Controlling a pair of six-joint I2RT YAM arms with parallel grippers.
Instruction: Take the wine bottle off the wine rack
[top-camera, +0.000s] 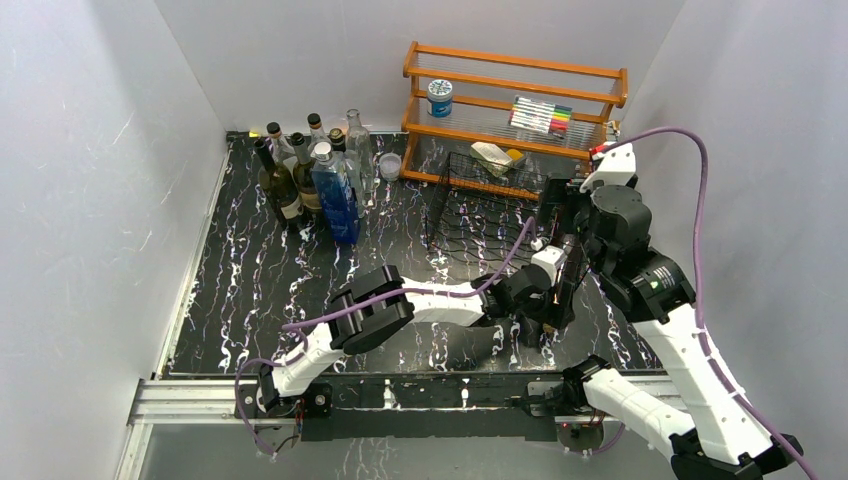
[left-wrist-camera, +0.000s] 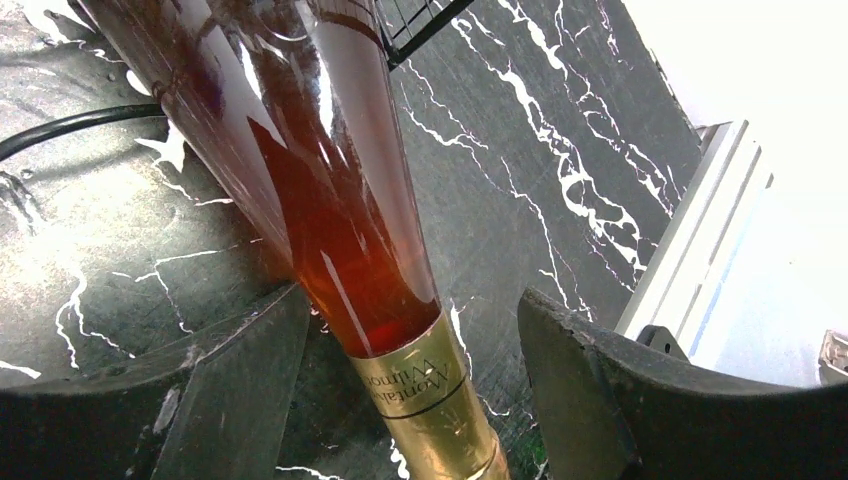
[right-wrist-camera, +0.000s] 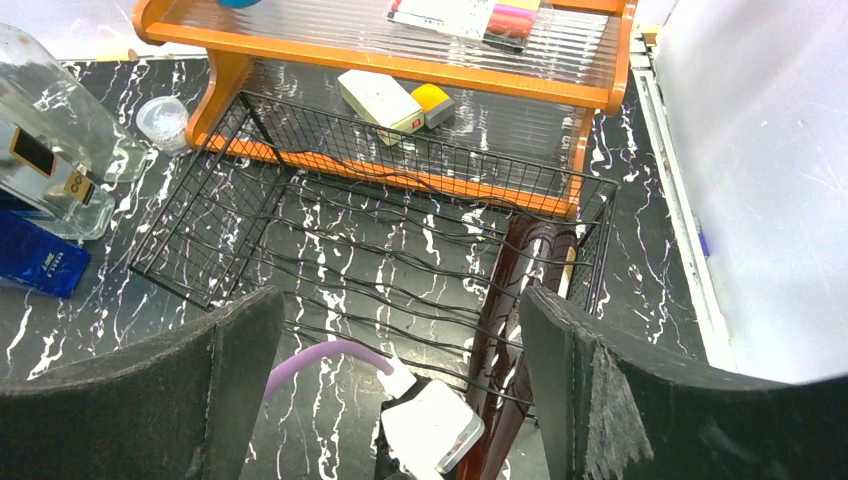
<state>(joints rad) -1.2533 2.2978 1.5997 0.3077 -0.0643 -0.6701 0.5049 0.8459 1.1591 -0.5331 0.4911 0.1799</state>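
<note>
Now the bottle (right-wrist-camera: 515, 290) lies in the rightmost slot of the rack (right-wrist-camera: 420, 160). The rack stands near the far right corner of the counter (top-camera: 250, 290), just before the orange shelf (right-wrist-camera: 400, 65). The bottle's gold-foiled neck points toward the near edge, inside the left gripper (left-wrist-camera: 412, 320), whose jaws stand released on both sides of it. The right gripper (right-wrist-camera: 400, 310) hovers over the rack, jaws spread wide, grasping nothing.

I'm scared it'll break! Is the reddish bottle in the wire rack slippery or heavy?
Probably slippery: the wine bottle is shiny glass, tapering where the left hand straddles it. Likely heavy, as colour fills it to the neck. Round, so it may roll once off the wine rack.
</note>
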